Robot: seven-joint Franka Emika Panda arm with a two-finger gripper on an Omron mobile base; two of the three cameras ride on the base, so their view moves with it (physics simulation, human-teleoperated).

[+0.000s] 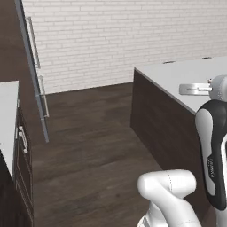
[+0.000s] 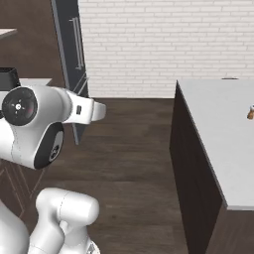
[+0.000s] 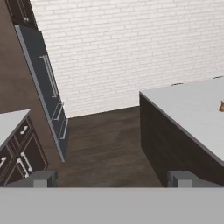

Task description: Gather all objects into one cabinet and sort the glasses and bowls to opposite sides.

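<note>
The gripper is seen nearest the lens in the hand view, where its two grey fingertips rise at the bottom edge, set far apart with nothing between them: the claw is open and empty. Beyond them a dark wooden floor is shown, running back to a white brick wall.

In the left base view the white arm is cut off by the lower and right edges, so its full shape cannot be followed; a grey part near its top is seen against the island counter. In the right base view the arm's large joint covers part of the left side, and what stands behind it is hidden.

The island counter is shown on the right in all three views, a pale grey top on a dark base, cut off by the right edge. A small brown thing is seen on it at the very edge of the right base view; it is too small and too cropped to be identified. The same speck is seen at the right edge of the hand view.

On the left a tall grey panel with long bar handles is shown edge-on, so its front is hard to read. Low dark drawers with short handles stand below a pale counter at the far left, partly cropped.

No bowl, glass or mug can be made out, and the wall cupboard for them cannot be picked out with certainty.
</note>
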